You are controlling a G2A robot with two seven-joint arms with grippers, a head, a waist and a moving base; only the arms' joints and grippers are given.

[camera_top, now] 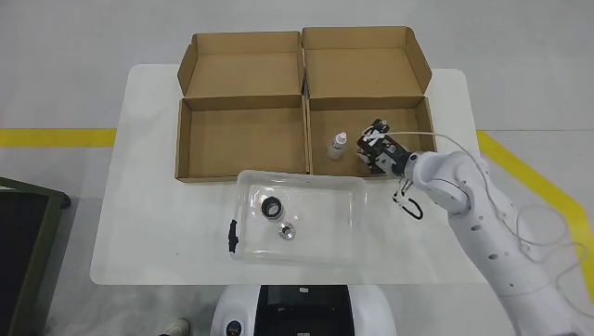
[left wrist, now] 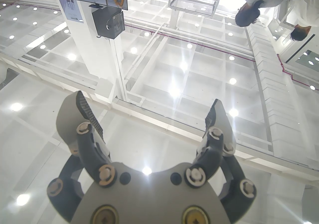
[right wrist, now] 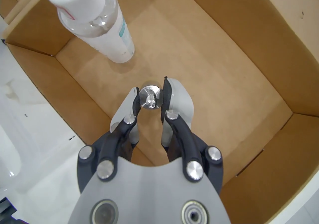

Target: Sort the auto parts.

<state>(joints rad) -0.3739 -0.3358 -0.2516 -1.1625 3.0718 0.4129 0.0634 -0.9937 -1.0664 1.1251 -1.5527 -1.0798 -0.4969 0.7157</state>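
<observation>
A white table (camera_top: 139,197) stood on a grey floor crossed by a yellow line (camera_top: 56,137). Two open cardboard boxes sat side by side at the far half of the table, their lids folded back, and a clear plastic tray (camera_top: 325,215) lay just in front of them.

The left gripper (left wrist: 148,105) pointed up at a ceiling of white grid panels and round lights beside a white pillar; its fingers were spread wide with nothing between them.

The right gripper (right wrist: 150,96) hung inside the right box (camera_top: 408,118), low over its near side, and was clamped on a small shiny metal part (right wrist: 149,101). A white-capped bottle (right wrist: 99,18) stood upright nearby in the same box. The left box (camera_top: 243,141) showed only bare cardboard.

A dark ring (camera_top: 272,208) and a small metal piece (camera_top: 287,234) lay apart in the tray.

The fingers hid the sides and underside of the held part. The bottle's cap was cut off in the right wrist view. A black item (camera_top: 232,237) at the tray's left edge was too small to identify.
</observation>
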